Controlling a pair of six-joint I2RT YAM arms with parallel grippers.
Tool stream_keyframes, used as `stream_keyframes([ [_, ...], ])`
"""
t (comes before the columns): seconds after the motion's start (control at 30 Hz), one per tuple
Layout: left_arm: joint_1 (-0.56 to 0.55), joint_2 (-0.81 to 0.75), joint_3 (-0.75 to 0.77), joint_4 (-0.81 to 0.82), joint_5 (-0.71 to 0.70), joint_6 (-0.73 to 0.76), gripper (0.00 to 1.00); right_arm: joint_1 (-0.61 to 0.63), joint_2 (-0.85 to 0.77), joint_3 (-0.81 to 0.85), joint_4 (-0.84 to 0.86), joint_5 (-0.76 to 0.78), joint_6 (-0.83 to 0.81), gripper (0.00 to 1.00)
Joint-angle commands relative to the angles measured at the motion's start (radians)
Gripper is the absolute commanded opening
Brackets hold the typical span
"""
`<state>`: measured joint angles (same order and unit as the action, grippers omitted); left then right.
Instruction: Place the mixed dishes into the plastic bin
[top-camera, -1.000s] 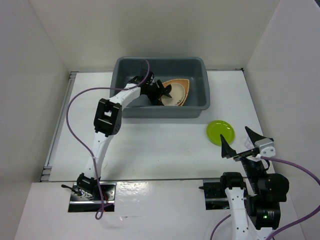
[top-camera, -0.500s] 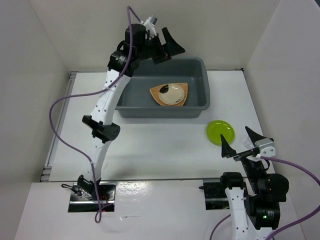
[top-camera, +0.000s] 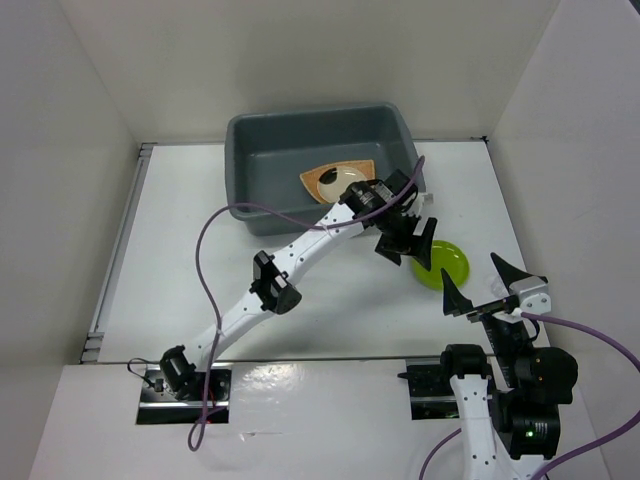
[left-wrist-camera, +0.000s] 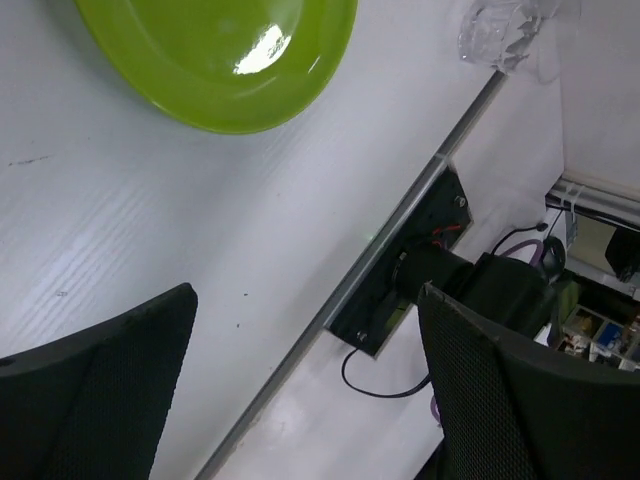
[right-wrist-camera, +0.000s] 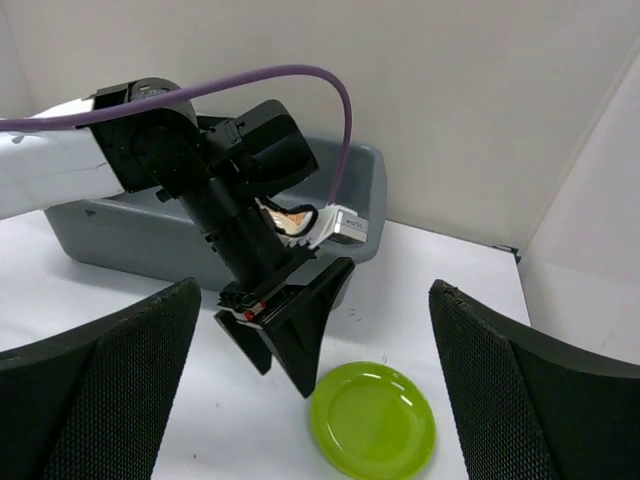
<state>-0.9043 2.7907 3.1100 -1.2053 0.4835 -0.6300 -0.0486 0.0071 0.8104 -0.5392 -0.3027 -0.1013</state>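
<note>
The lime-green plate (top-camera: 445, 266) lies on the table right of the plastic bin (top-camera: 305, 112). My left gripper (top-camera: 408, 252) is open and empty, and hangs over the plate's left edge. The plate also shows in the left wrist view (left-wrist-camera: 215, 60) and the right wrist view (right-wrist-camera: 372, 420). The orange-tan woven plate (top-camera: 322, 178) lies in the bin with the cream plate (top-camera: 347, 181) on it, partly hidden by my left arm. A clear glass piece (left-wrist-camera: 505, 30) shows best in the left wrist view, beyond the green plate. My right gripper (top-camera: 470, 278) is open and empty, near the front right.
White walls close in the table on the left, back and right. The left arm (top-camera: 300, 245) stretches diagonally across the table from its base to the bin's right front corner. A purple cable (top-camera: 215, 230) loops beside it.
My left arm has swung from inside the bin, up over its far edge, then down to the right over the green plate's left edge. The right arm has not moved.
</note>
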Motion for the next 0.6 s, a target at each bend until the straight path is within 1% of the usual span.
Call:
stream_keyframes([
  [0.0, 0.038, 0.021, 0.021, -0.094, 0.020, 0.024, 0.97, -0.008, -0.059, -0.001, 0.035, 0.004, 0.008, 0.99],
  [0.1, 0.038, 0.065, 0.021, -0.082, 0.035, 0.033, 0.97, -0.008, -0.068, -0.001, 0.035, 0.004, 0.008, 0.99],
  [0.13, 0.038, 0.076, 0.021, -0.082, 0.062, 0.033, 0.97, -0.008, -0.068, -0.001, 0.035, 0.004, 0.008, 0.99],
  [0.4, 0.016, 0.133, 0.021, -0.071, 0.073, 0.064, 0.97, -0.008, -0.068, -0.001, 0.035, 0.004, 0.008, 0.99],
  [0.43, 0.016, 0.133, 0.021, -0.071, 0.073, 0.064, 0.96, -0.008, -0.068, -0.001, 0.035, 0.004, 0.008, 0.99],
  [0.57, 0.016, 0.133, 0.021, -0.004, 0.099, 0.041, 0.96, -0.008, -0.068, -0.001, 0.035, 0.004, 0.008, 0.99],
])
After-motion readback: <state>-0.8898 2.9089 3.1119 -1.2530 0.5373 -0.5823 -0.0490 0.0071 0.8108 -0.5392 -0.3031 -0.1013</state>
